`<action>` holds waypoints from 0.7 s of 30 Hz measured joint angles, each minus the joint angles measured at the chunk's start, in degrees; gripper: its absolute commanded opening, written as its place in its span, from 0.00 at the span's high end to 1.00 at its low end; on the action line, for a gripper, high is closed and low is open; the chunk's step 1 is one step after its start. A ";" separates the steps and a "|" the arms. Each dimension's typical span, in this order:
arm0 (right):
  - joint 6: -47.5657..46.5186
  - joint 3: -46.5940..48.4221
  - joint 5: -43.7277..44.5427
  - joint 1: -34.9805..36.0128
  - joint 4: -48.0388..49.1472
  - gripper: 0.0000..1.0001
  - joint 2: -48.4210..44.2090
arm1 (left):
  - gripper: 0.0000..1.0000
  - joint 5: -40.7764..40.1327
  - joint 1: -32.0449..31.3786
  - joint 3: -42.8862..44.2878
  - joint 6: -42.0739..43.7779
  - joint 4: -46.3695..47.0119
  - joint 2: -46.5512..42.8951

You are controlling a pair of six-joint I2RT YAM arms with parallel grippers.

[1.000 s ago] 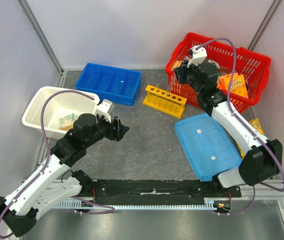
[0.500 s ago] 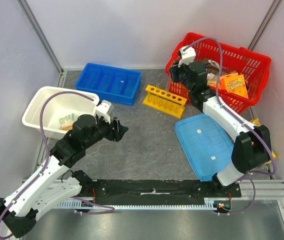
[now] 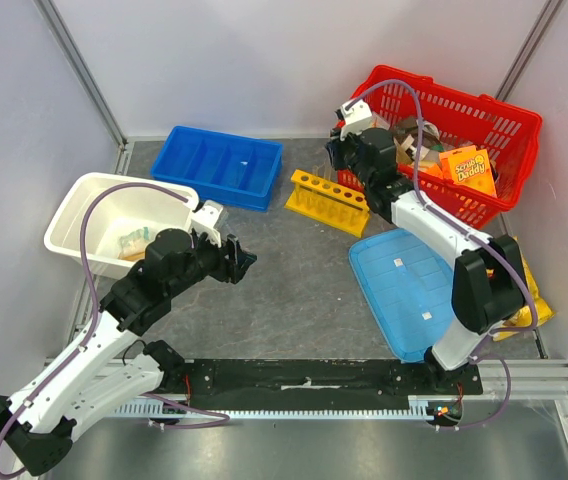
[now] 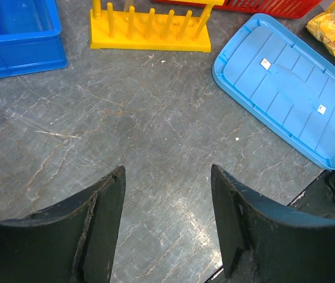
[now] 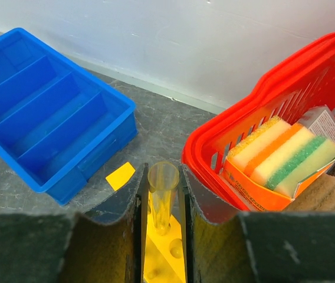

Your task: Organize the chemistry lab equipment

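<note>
Grey stone-look desk between white walls. Your right hand pinches a clear tube just above the yellow rack; your left hand hangs spread over the desk. Next, likely: centre the tube over a hole and lower it straight.

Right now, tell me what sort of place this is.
Probably a robot test cell staged as a lab bench, not a working lab: bare pale panel walls enclose the grey tabletop, and a yellow test-tube rack stands between a blue divided tray and a red basket.
</note>
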 measured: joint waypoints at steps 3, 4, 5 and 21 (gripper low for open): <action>-0.42 0.00 0.35 0.31 0.66 0.70 0.33 | 0.34 0.00 0.00 0.00 0.04 0.00 0.00; -0.55 0.00 0.48 0.33 1.01 0.70 0.42 | 0.34 0.00 0.00 0.00 0.04 0.00 0.00; -0.66 0.00 0.61 0.39 1.46 0.70 0.59 | 0.34 0.00 0.00 0.00 0.04 0.00 0.00; -0.50 -0.28 1.07 0.52 4.07 0.69 4.98 | 0.34 0.00 0.00 0.00 0.46 0.00 -0.02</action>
